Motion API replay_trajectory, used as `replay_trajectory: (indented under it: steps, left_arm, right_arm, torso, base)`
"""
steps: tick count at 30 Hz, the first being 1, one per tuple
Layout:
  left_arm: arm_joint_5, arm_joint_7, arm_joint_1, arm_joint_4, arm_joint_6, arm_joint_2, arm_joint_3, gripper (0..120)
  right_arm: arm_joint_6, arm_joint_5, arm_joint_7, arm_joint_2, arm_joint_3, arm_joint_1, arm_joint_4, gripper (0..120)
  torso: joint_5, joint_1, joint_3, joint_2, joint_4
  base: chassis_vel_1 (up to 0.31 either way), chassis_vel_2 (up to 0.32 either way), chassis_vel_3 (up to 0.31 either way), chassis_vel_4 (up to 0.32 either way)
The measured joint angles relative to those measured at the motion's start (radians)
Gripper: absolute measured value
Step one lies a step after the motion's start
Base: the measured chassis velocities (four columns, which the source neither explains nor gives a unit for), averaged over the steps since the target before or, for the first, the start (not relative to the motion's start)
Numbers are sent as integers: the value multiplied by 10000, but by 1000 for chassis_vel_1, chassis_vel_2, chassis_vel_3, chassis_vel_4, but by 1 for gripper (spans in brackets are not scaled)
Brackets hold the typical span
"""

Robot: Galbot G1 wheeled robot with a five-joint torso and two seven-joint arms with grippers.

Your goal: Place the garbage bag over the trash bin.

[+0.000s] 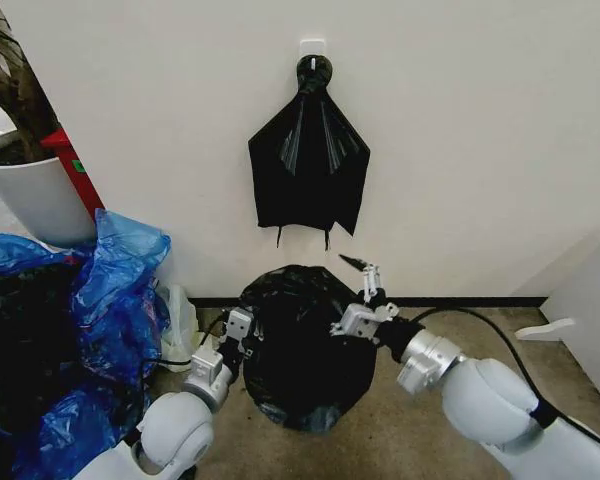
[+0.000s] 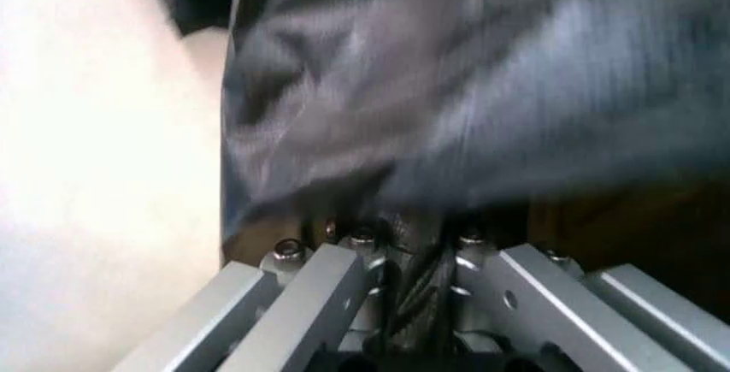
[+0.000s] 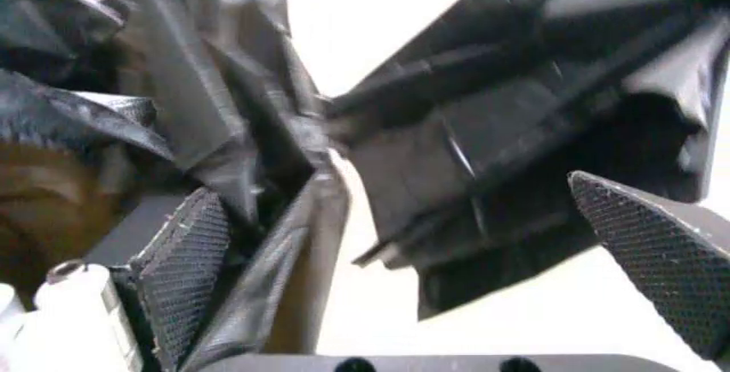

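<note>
Both pincers flank the garbage bag (image 1: 302, 345): left pincer (image 1: 242, 330) clamps plastic; right pincer (image 1: 365, 290) gapes.

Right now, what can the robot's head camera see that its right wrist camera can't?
Head view alone: the left end effector at the garbage bag's left side, the blue bags, the white plant pot.

Right wrist view alone: the right end effector up close, its textured pads apart, one against bag plastic.

Both: the garbage bag and the black bundle hanging on the wall.
</note>
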Motion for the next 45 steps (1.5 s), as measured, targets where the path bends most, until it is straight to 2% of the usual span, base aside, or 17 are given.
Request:
replay_trajectory:
  steps: [6,14,17,20,22,28,30,33,36,38,41,45]
  left_arm:
    - [888,801,120,104,-726,96,-15,1]
    - [1630,1478,258,259,-1636,202,-186,1]
    - [1812,1726,251,321,-2014,187,-225,1]
    - [1911,1863,239,354,-2186,174,-239,1]
    - [1996,2027,238,392,-2460,137,-244,1]
    - [2019,2310,266,430,-2927,108,-328,1]
    - [1890,2629,289,500,-3429,95,-447,1]
    - [1478,2964,294,550,-4005,49,-502,1]
    - [1250,3217,294,574,-4303,28,-531,1]
    - [867,3657,291,641,-4628,-7,-553,1]
    - [427,3913,286,682,-4781,-56,-556,1]
    - [-174,4049,230,688,-4824,-85,-556,1]
  right_arm:
    - [-480,800,399,-266,218,2,-139,100]
    - [-1455,3963,811,-668,511,2,-23,100]
    - [-1749,5778,448,-1061,997,-54,-161,100]
    - [-1843,6448,142,-1217,1267,-78,-267,100]
    - [-1902,7570,-476,-1512,1790,-106,-542,100]
    - [-1905,8933,-1596,-1902,2642,-237,-1039,100]
    - [-1772,10383,-2567,-2079,3003,-268,-1674,100]
    - [-1260,11588,-3801,-1993,3021,-196,-2630,100]
    - [-1163,12032,-4438,-1884,3012,-204,-3029,100]
    - [-1200,12970,-5051,-1735,3053,-287,-3508,100]
    - [-1370,13653,-5606,-1621,3146,-349,-3975,100]
    - [-1473,13846,-6315,-1470,3271,-351,-4543,100]
  torso:
    - [-1,0,0,0,-2]
    - [0,0,0,0,0]
    - [0,0,0,0,-1]
    - [0,0,0,0,-1]
    - [-1,0,0,0,-1]
    - [-3,0,0,0,-1]
    - [-1,0,0,0,-1]
    - [0,0,0,0,-1]
    - [3,0,0,0,-1]
    - [0,0,0,0,0]
    - [-1,0,0,0,-1]
    - [1,0,0,0,-1]
  base:
    - [0,0,0,0]
    - [0,0,0,0]
    - [0,0,0,0]
    - [0,0,0,0]
    - [0,0,0,0]
    - [0,0,0,0]
    - [0,0,0,0]
    - [0,0,0,0]
    - [0,0,0,0]
    - [0,0,0,0]
    - [0,0,0,0]
    - [0,0,0,0]
